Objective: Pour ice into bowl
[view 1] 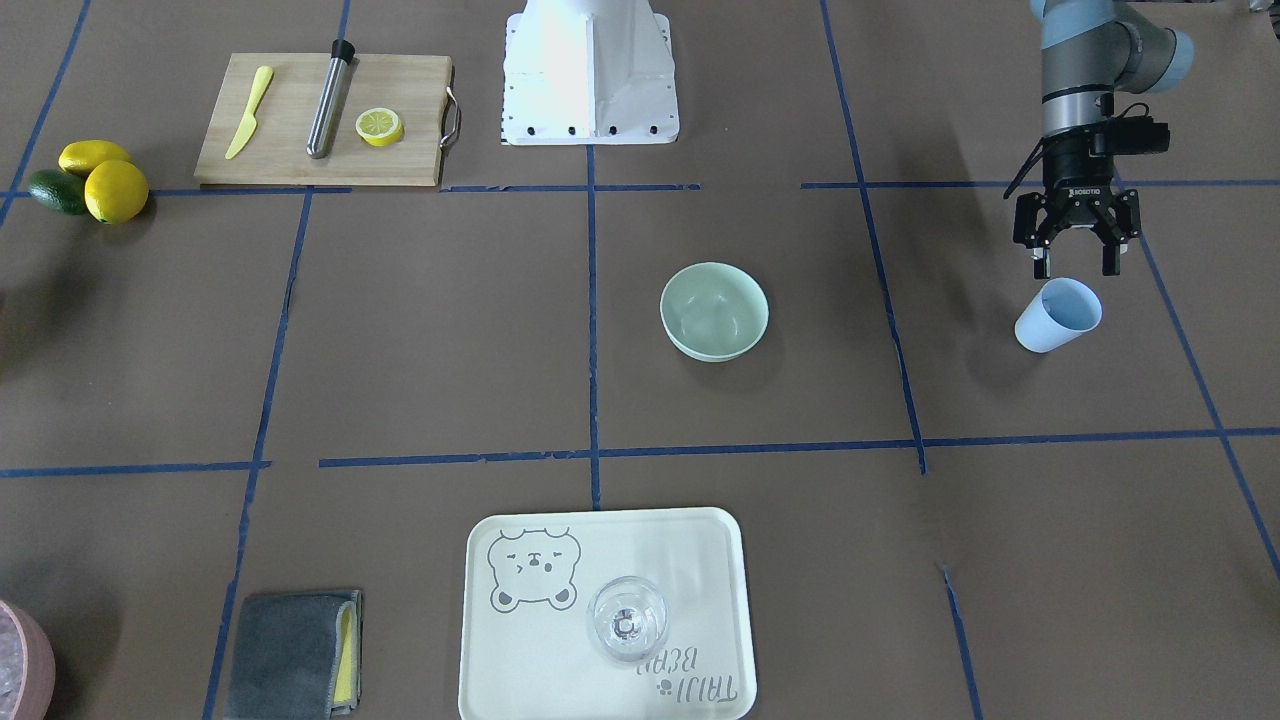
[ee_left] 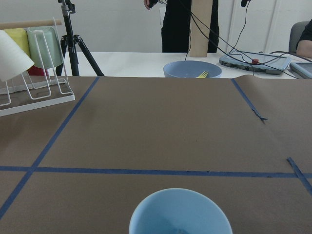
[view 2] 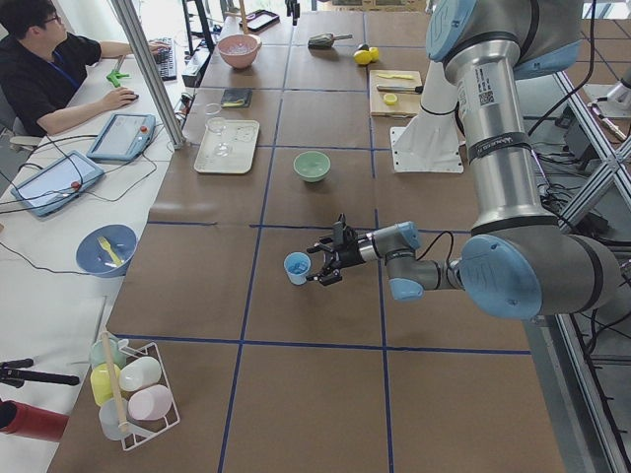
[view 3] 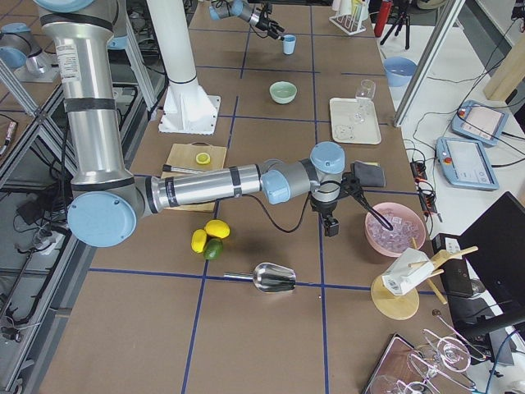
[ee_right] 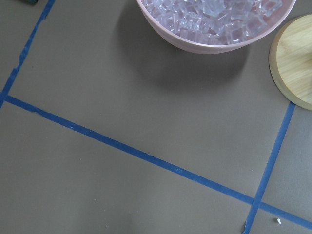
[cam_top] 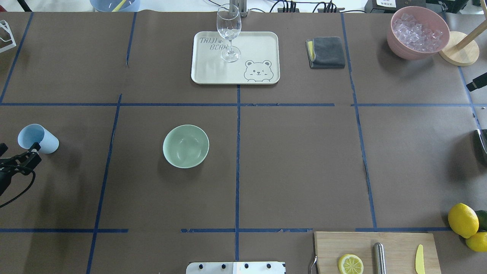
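The pale mint-green bowl [view 1: 714, 310] [cam_top: 186, 146] [view 2: 312, 165] [view 3: 283, 92] stands upright near the table's middle, and its inside looks bare. Clear ice [cam_top: 416, 29] [ee_right: 214, 17] [view 3: 397, 224] fills a pink container [cam_top: 407, 49] at the far right corner. My left gripper [view 1: 1075, 262] [view 2: 327, 264] hovers low with its fingers spread, right behind a light blue cup [view 1: 1058, 313] [cam_top: 38, 137] [ee_left: 180, 214] and not touching it. My right gripper [view 3: 330, 225] hangs beside the pink container; it is open.
A cream tray [cam_top: 213, 72] carries a wine glass [cam_top: 229, 28]. A grey cloth [cam_top: 326, 52] lies next to it. A cutting board [view 1: 290, 165] holds a yellow knife, a metal tube and a lemon slice, with lemons [view 1: 112, 188] beside it. A metal scoop [view 3: 274, 277] lies on the table.
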You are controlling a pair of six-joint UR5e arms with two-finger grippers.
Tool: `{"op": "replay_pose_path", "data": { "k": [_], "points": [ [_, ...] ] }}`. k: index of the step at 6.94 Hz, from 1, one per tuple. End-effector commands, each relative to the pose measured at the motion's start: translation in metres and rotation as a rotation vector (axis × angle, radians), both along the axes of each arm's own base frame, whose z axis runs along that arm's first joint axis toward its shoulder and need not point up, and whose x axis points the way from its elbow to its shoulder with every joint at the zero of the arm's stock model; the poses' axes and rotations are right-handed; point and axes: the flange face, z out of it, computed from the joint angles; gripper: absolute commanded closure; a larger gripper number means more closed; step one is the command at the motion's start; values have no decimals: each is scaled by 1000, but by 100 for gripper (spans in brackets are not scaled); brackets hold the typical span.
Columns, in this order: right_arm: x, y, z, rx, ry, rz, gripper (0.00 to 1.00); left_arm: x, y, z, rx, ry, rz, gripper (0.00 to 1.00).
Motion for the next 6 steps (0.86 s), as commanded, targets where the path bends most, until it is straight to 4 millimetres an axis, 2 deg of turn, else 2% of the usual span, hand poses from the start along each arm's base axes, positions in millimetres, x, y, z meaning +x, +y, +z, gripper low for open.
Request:
{"op": "replay_pose_path", "data": {
  "k": [1, 2, 4, 6],
  "points": [
    [1, 3, 3, 7, 0, 2, 0, 12, 0, 8, 5, -9, -4, 0],
    [1, 3, 4, 6, 0, 2, 0, 24, -5, 13, 20, -16, -27, 0],
    [4, 3, 4, 5, 1, 8, 0, 34, -8, 19, 22, -26, -29, 0],
    [4, 3, 4, 6, 1, 7, 0, 60, -15, 26, 23, -26, -24, 0]
  ]
}}
